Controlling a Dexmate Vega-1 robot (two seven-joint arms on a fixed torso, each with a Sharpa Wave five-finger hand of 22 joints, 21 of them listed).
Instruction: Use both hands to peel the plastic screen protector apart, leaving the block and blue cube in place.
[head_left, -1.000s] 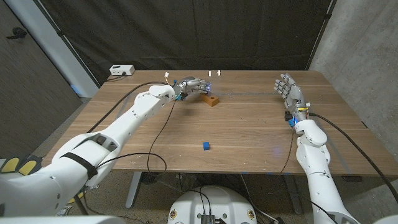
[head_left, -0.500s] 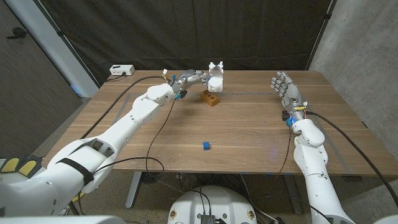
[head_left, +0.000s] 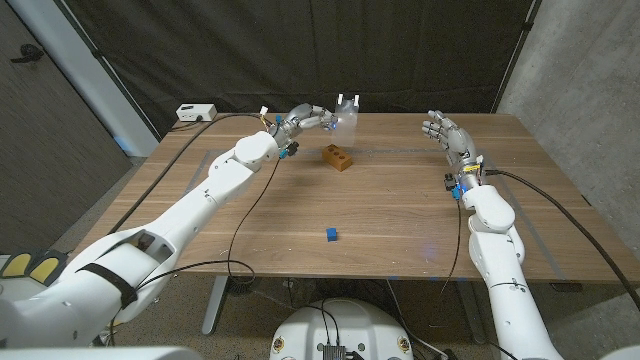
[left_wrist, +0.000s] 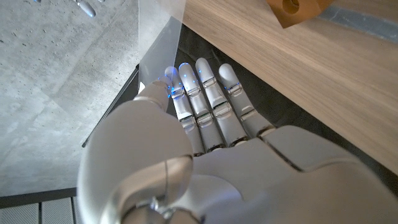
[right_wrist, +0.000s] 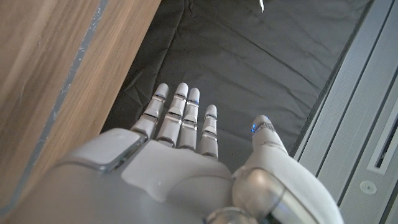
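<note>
No readable brand, label or writing anywhere. White box (head_left: 195, 113) with cable at the table's (head_left: 400, 215) far corner, about 10 o'clock. Left hand (head_left: 303, 118) raised off the tabletop near 12 o'clock, pinching the clear plastic screen protector (head_left: 346, 112) at its fingertips. Left wrist view adds the film (left_wrist: 160, 37) seen translucent, pressed between thumb and fingers (left_wrist: 199, 87), plus a corner of the orange wooden block (left_wrist: 295, 9). Block (head_left: 339, 157) on the table just beyond centre, toward 12. Small blue cube (head_left: 331, 234) toward 6 o'clock. Right hand (head_left: 446, 135) lifted near 2 o'clock, fingers (right_wrist: 180, 115) spread, gripping nothing.
</note>
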